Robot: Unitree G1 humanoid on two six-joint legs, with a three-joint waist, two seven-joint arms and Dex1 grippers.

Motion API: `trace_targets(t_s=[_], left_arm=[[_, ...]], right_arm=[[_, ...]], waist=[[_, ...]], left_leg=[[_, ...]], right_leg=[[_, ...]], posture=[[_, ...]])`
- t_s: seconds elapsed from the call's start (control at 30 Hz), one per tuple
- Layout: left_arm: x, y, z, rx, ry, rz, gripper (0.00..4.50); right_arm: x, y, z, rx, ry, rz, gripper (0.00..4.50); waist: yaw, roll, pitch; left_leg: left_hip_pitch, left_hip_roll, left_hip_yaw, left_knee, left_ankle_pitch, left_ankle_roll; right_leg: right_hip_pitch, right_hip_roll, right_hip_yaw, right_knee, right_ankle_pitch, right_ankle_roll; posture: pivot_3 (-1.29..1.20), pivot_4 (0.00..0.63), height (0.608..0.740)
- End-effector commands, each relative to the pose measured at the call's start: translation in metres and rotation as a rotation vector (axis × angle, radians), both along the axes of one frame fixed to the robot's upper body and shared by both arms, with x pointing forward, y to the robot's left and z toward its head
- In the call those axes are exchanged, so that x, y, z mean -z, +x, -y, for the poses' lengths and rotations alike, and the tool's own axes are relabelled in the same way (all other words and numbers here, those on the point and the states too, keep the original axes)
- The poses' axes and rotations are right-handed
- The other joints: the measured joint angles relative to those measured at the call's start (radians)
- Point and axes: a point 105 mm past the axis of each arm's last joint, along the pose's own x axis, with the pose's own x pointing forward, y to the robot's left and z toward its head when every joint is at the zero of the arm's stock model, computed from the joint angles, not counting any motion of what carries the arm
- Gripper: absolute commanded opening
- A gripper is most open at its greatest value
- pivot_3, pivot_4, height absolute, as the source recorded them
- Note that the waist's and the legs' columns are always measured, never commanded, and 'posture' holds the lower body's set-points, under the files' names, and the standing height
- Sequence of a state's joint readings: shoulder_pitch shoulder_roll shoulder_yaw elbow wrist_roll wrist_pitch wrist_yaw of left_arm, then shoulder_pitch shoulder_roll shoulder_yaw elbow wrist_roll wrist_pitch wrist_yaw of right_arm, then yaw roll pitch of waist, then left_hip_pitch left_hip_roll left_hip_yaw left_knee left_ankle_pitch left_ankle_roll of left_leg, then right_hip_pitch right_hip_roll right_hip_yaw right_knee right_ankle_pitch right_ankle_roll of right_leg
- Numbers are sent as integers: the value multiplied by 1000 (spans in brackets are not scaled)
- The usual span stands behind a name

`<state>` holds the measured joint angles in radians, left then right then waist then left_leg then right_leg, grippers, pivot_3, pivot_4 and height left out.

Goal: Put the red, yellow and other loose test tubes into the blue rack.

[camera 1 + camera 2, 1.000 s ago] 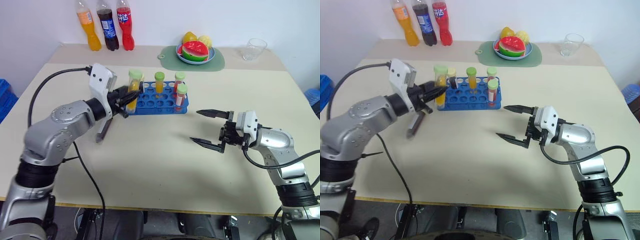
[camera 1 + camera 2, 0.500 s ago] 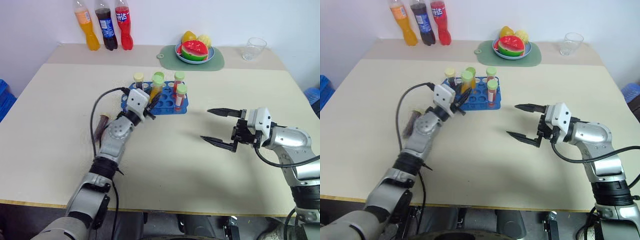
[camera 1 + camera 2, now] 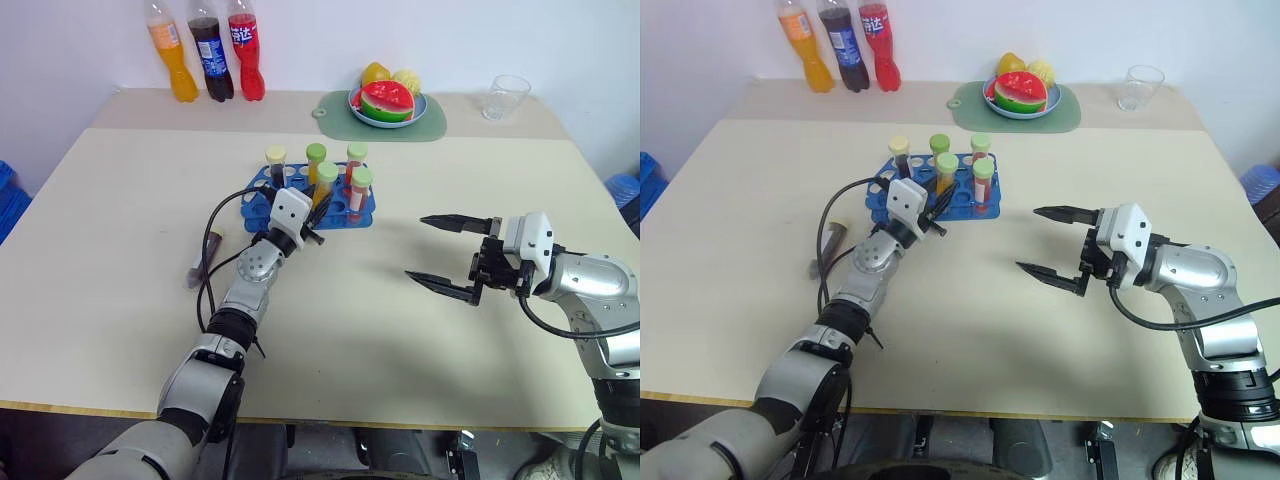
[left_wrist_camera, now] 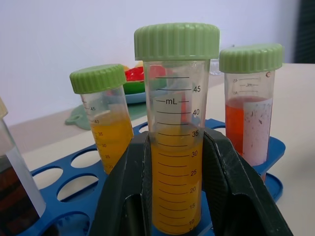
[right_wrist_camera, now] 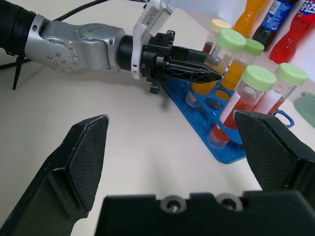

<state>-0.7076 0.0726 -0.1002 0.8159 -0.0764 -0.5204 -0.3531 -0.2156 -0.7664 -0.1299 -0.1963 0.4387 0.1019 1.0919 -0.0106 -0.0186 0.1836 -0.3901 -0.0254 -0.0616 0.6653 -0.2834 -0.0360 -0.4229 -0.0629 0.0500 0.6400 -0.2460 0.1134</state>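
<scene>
Right gripper [image 3: 446,253] parked wide open, empty, over bare counter [image 3: 420,380] right of rack, out of my way. Left gripper [image 3: 933,200] clamped on yellow-orange tube [image 4: 175,147], holding it upright over front row of blue rack [image 3: 365,213] to seat it. Bottom probably in hole, can't confirm. Dark tube [image 3: 203,259] loose on counter left of arm. Four capped tubes already standing in rack.

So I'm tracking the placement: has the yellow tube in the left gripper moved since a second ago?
Yes. The left gripper carried the yellow tube from above the blue rack's left end rightward and down, so it now stands among the racked tubes.
</scene>
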Motion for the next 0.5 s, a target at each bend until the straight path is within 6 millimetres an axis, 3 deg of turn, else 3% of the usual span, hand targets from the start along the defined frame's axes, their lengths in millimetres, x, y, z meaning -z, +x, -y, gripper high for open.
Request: trace_targets(t_s=[0.03, 0.17, 0.33, 0.43, 0.5], left_arm=[[-7, 0, -10, 3, -105, -11, 2287], [-16, -5, -11, 4, -89, 40, 4296], [-58, -22, -19, 72, -180, 99, 4296], [-89, -27, -45, 14, -250, 52, 4296], [-96, -25, -64, -49, -292, -61, 4296]], right_arm=[[-15, -1, -2, -9, 12, 59, 4500], [-13, 1, -3, -8, 21, 57, 4500], [-7, 3, -4, -1, 52, 35, 4500], [-3, 3, -6, -8, 57, 28, 4500], [-1, 3, -7, -11, 58, 25, 4500]], waist=[[-1, 0, 0], [-1, 0, 0], [0, 0, 0], [-4, 0, 0], [-6, 0, 0]], left_leg=[[0, 0, 0, 0, 0, 0], [0, 0, 0, 0, 0, 0], [0, 1, 0, 0, 0, 0], [0, 1, -1, 0, 0, 0], [1, 2, -2, 0, 0, 0]], right_leg=[[0, 0, 0, 0, 0, 0], [0, 0, 0, 0, 0, 0], [0, 0, 0, 0, 0, 0], [0, 0, 0, 1, 0, 0], [-1, 1, 1, 3, 0, 0]], posture=[[0, 150, 740], [0, 150, 740], [0, 150, 740], [0, 150, 740], [0, 150, 740]])
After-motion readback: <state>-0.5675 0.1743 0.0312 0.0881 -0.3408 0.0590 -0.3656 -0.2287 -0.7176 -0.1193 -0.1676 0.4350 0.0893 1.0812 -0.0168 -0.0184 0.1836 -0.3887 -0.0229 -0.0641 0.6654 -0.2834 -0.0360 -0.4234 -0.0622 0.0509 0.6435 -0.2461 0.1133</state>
